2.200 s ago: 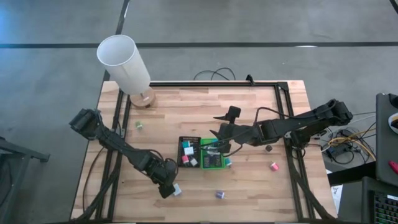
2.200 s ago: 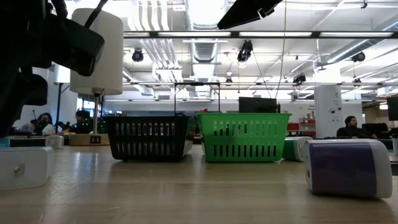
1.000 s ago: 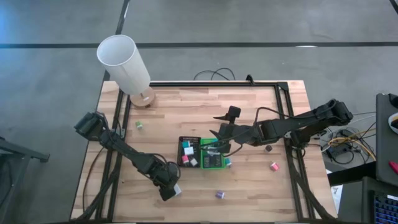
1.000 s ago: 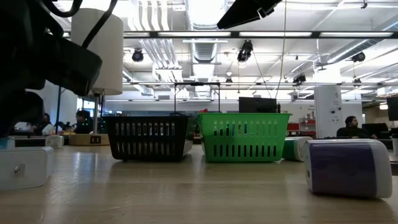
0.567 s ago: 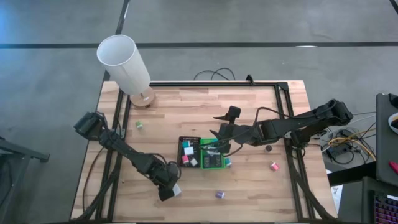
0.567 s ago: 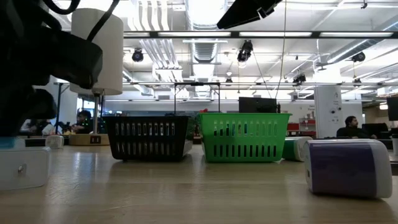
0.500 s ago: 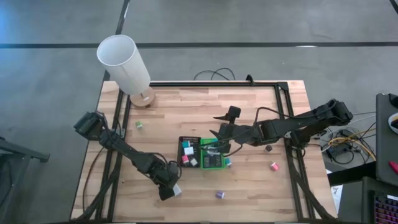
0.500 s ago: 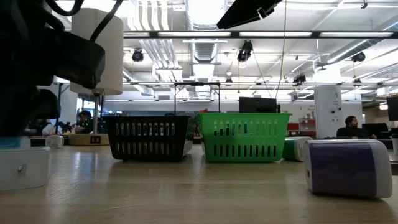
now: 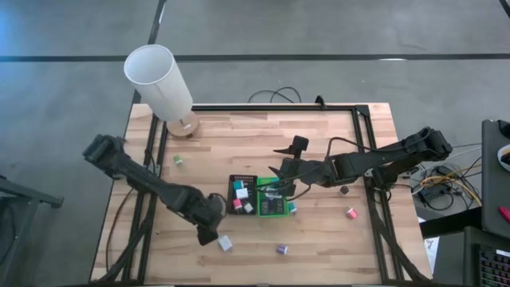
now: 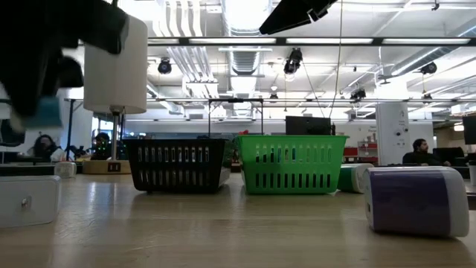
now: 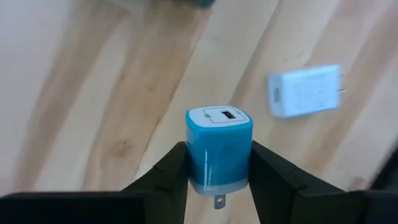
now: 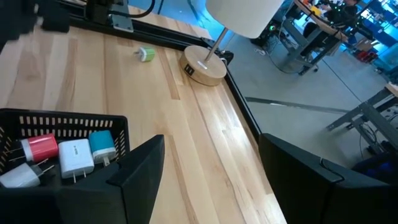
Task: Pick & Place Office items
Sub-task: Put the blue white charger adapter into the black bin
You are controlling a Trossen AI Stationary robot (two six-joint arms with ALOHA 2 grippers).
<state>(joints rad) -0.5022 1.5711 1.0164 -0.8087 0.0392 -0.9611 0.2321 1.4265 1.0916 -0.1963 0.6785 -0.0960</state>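
— What's in the left claw (image 11: pixel 219 163)?
— A teal charger block (image 11: pixel 219 148) (white USB face, prong below), pinched above the counter (image 11: pixel 93 112).
— And the right claw (image 12: pixel 208 186)?
— Partly open, high up near the green tray.

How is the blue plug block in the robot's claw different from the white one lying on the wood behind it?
The blue charger is clamped between the left gripper fingers and lifted off the table; the white charger lies loose on the wooden table. The blue charger stands upright, port face up and prong down; the white charger lies on its side, prongs pointing sideways. They differ in colour. Both are small, blocky plug-in chargers.
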